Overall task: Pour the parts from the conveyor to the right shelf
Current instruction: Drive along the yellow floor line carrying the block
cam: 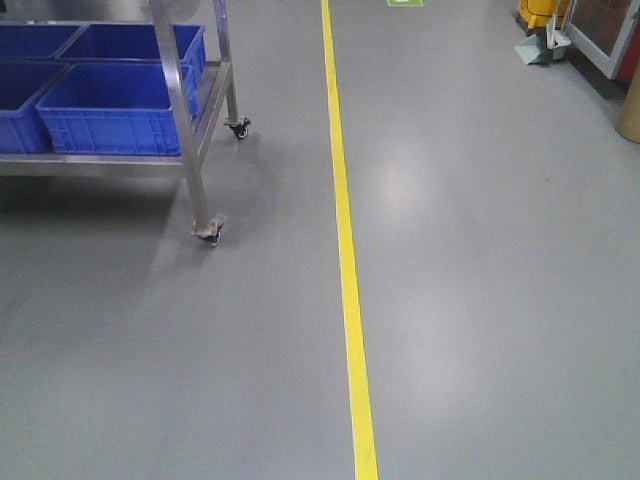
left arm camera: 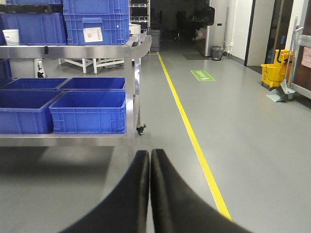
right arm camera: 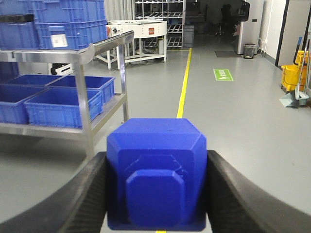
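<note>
Grey floor [cam: 480, 300], yellow line [cam: 345, 250], right jaws clamped on blue part [right arm camera: 156, 174], knob [right arm camera: 155, 196] facing camera, left jaws together

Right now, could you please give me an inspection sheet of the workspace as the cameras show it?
Surface: smooth grey floor with a yellow line running along it.
Job's things: blue part held in the right gripper; steel shelf on castors, carrying blue bins; conveyor belt not seen.
Clutter: yellow mop bucket and a small waste bin near the far walls.
Grippers: left gripper shut, holding nothing; right gripper shut on the blue part.
Cables: nothing seen.
Surroundings: green floor sign; more racks at the dim far end.
</note>
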Tool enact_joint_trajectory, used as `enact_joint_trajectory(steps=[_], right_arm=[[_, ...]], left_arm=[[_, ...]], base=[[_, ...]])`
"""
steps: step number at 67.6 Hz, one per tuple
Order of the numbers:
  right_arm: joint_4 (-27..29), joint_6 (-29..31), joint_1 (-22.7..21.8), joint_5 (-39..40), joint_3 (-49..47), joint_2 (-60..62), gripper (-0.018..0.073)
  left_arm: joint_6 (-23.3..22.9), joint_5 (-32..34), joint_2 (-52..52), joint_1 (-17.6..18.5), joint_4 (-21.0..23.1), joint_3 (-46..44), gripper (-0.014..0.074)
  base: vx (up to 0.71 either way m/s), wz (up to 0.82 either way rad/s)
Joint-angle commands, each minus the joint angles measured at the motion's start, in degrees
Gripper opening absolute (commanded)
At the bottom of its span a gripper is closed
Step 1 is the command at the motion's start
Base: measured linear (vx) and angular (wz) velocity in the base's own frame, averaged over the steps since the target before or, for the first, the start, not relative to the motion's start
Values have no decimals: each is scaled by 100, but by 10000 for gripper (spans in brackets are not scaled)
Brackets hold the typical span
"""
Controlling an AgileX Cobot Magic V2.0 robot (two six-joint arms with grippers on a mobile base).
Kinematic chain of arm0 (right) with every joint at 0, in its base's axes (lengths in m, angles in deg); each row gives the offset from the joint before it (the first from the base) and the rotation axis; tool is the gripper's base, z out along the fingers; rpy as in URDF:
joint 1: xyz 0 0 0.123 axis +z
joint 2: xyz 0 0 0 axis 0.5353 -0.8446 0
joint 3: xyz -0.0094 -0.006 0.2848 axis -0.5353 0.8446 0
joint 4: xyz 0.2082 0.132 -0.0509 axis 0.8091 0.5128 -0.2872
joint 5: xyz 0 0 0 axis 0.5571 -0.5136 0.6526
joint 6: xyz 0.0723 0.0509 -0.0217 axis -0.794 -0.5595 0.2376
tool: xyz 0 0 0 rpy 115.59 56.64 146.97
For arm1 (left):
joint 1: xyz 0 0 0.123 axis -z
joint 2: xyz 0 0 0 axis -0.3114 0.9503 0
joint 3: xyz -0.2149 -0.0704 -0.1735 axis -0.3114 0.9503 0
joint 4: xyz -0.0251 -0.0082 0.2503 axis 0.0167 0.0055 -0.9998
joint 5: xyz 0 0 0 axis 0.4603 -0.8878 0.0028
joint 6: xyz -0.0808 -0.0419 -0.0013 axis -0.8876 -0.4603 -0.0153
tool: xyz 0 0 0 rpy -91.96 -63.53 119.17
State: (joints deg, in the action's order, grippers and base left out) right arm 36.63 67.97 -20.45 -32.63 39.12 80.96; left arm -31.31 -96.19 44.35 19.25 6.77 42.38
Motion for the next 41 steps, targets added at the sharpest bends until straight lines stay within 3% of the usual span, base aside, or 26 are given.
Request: enact_joint_trajectory(steps=[1, 41], right_arm=[[-55, 36, -17, 447, -161, -65, 36], [-55, 36, -17, 447, -161, -65, 36]], left_arm=[[-4, 393, -54, 13, 41, 157, -6], [-4, 393, -54, 13, 41, 157, -6]], base=[[68, -2], [64, 3]])
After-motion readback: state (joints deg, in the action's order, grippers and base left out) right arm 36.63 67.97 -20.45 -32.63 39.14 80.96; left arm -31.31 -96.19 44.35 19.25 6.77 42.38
